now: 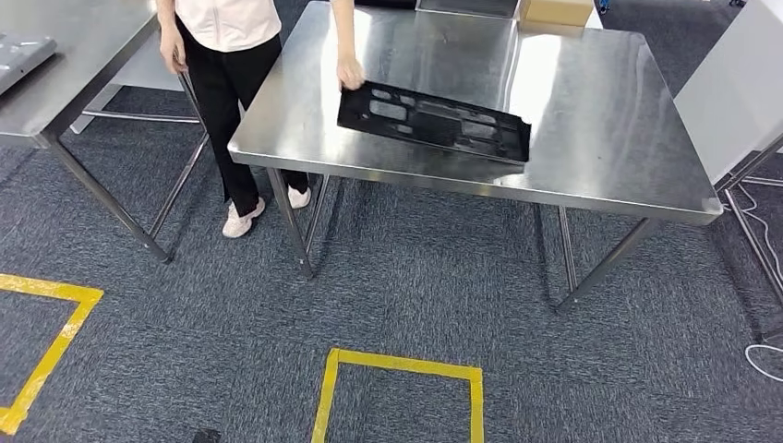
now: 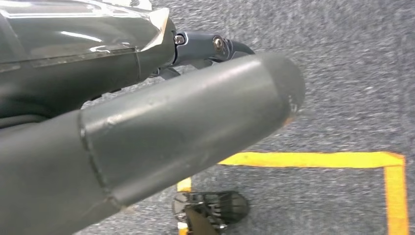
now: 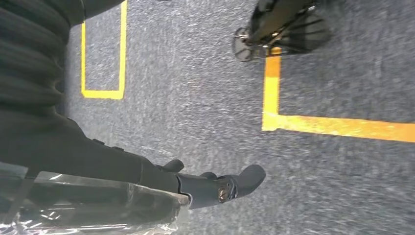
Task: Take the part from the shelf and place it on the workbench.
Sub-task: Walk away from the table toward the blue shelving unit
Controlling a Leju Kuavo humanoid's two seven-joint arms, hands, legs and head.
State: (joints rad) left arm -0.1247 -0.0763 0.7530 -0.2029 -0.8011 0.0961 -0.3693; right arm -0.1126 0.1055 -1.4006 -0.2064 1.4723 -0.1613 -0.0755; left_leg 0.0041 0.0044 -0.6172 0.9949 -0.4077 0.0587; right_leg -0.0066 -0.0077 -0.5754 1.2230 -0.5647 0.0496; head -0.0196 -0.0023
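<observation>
The part (image 1: 434, 122), a flat black panel, lies on the tabletop (image 1: 591, 138) near its front edge; a person's hand (image 1: 350, 74) touches its far corner. Nearer than the tabletop, both arms hang over carpet: left hand (image 2: 147, 142) and right hand (image 3: 215, 186) hold nothing, fingers loosely extended. Placing looks finished; next, probably another fetch.

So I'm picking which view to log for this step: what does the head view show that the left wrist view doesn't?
Head view alone: the black part lying flat on the steel workbench, a person's hand touching the part's far-left corner, a second steel table and a cardboard box at the workbench's far edge.

Left wrist view alone: the left robot hand close up, holding nothing, hanging over the floor.

Both: grey carpet marked with yellow tape squares.
</observation>
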